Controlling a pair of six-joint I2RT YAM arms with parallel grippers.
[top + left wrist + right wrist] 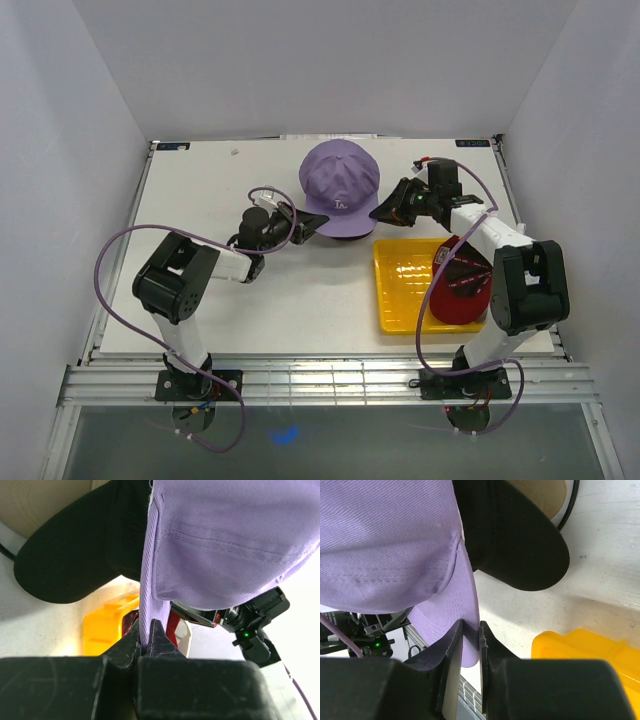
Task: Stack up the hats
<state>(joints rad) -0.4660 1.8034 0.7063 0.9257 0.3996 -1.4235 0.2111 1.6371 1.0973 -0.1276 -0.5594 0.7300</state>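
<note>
**A:** State of the left fingers [127, 647]?

**B:** Closed almost to contact, with only a thin fold of the lavender cap [340, 180] pinched between the tips. From above, the grip is at about 7 o'clock on the cap's edge.

**A:** Right fingers [447, 650]?

**B:** Narrow gap, filled by the lavender edge, so they are gripping it too. The grip is at about 4 o'clock on the cap.

**A:** Where is the cap?

**B:** Toward 12 o'clock on the tabletop [200, 180], crown up, sitting over the black cap [75, 555]. The black brim pokes out at 6 o'clock. Cannot tell whether lavender rests on black or hangs just above it.

**A:** Other hats?

**B:** Tan fabric shows behind the black one in both wrist views. The red cap [462, 290] lies at the right end of the yellow tray [400, 280], at 4 o'clock on the tabletop, partly hidden by the right arm.
</note>
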